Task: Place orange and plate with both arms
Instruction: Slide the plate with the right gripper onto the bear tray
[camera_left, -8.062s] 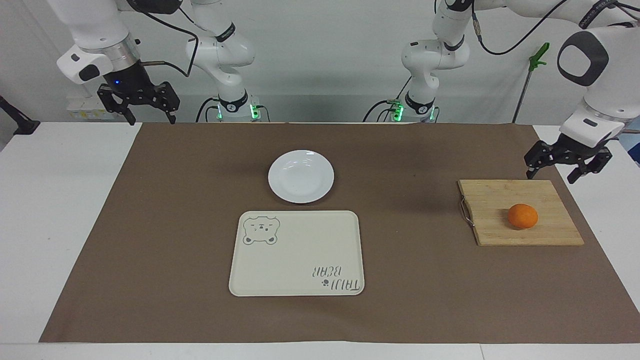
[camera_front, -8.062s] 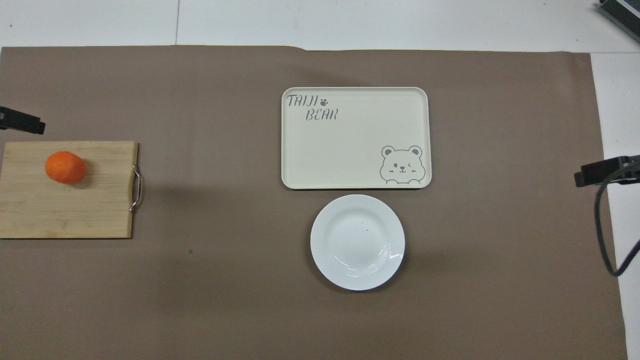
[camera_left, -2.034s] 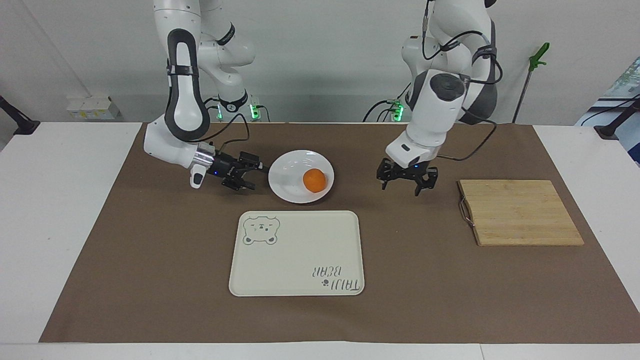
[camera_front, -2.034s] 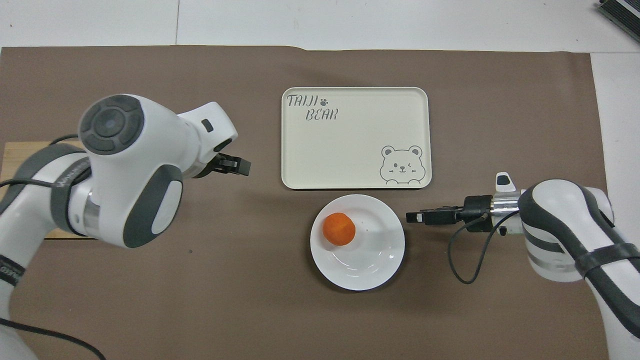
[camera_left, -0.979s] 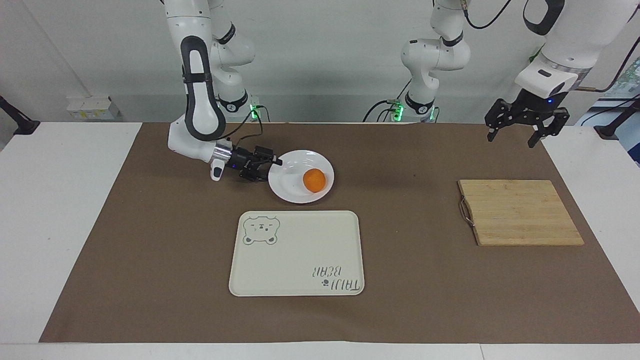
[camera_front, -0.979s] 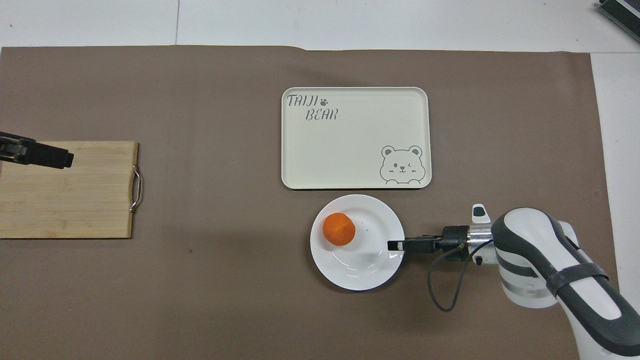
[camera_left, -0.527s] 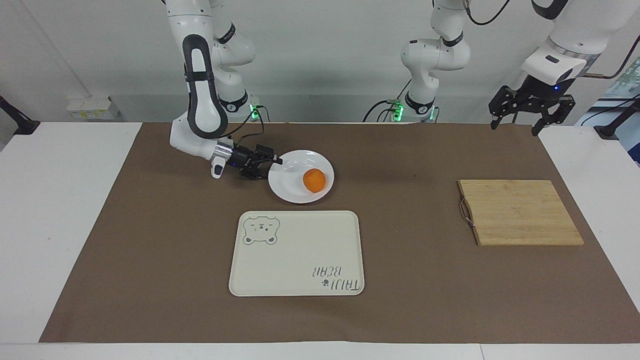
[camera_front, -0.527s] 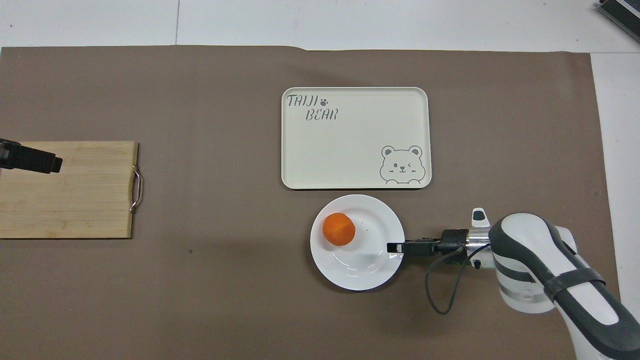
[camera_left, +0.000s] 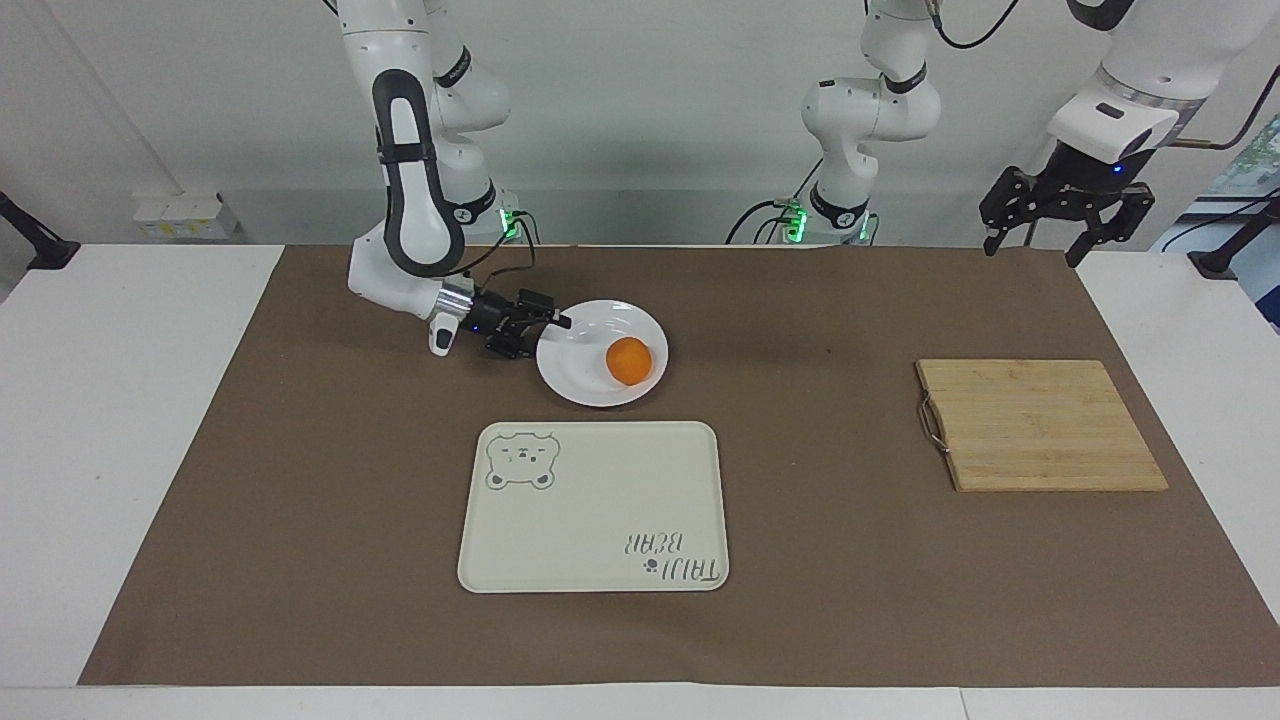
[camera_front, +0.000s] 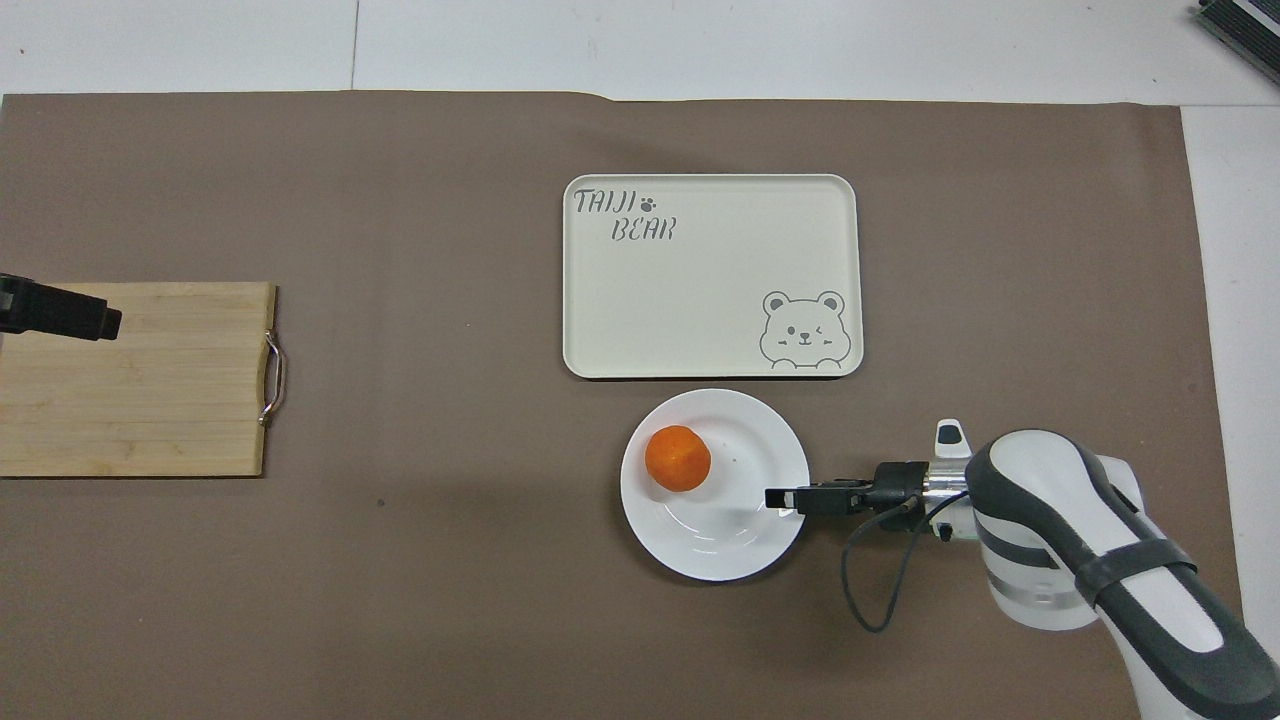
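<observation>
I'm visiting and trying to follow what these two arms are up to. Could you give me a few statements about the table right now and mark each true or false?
1. The orange lies on the plate. True.
2. The plate sits on the bear tray. False: it rests on the brown mat, beside the tray and nearer to the robots.
3. The right gripper is at the plate's rim, one jaw above it and one below. True.
4. The left gripper holds the orange. False: it hangs empty, jaws open, above the mat's edge at its own end.
5. The cutting board has fruit on it. False: it is bare.
</observation>
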